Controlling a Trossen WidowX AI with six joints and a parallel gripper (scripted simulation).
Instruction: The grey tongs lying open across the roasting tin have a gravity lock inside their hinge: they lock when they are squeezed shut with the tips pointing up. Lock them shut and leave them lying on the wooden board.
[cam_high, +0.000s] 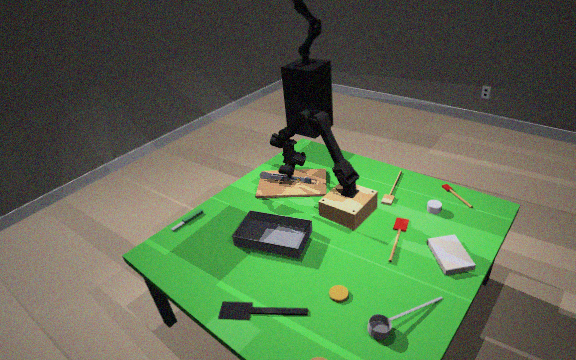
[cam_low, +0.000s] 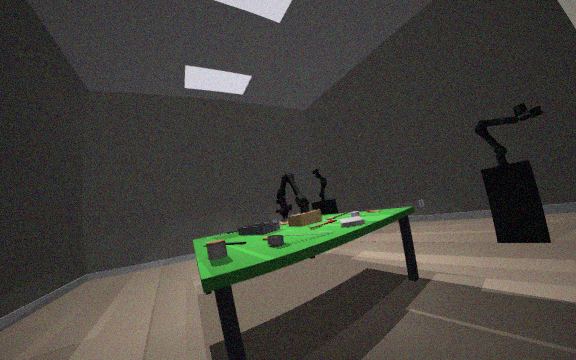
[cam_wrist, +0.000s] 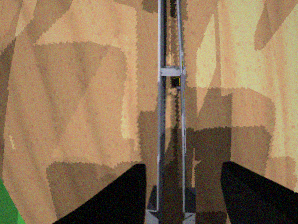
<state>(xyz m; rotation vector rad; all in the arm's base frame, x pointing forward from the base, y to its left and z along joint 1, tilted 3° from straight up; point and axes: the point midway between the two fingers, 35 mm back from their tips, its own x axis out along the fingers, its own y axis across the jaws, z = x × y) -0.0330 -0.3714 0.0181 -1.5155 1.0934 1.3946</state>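
Observation:
The grey tongs (cam_high: 303, 179) (cam_wrist: 160, 115) lie on the wooden board (cam_high: 274, 190) (cam_wrist: 90, 125). In the wrist view their two arms run close together, nearly parallel, with a small crosspiece between them and a dark and yellow part beside it. My gripper (cam_high: 286, 175) (cam_wrist: 183, 173) is open over the board, its black fingers standing apart on either side of the tongs, with a gap to each arm. Whether the lock is caught cannot be made out. The dark roasting tin (cam_high: 266, 248) stands in front of the board and holds no tongs.
My arm stands on a wooden block (cam_high: 336, 215) right of the board. A small green-handled tool (cam_high: 193, 217) lies left of the tin. A black spatula (cam_high: 235, 310), a ladle (cam_high: 380, 328), a red spatula (cam_high: 400, 224) and a white box (cam_high: 451, 254) lie farther off.

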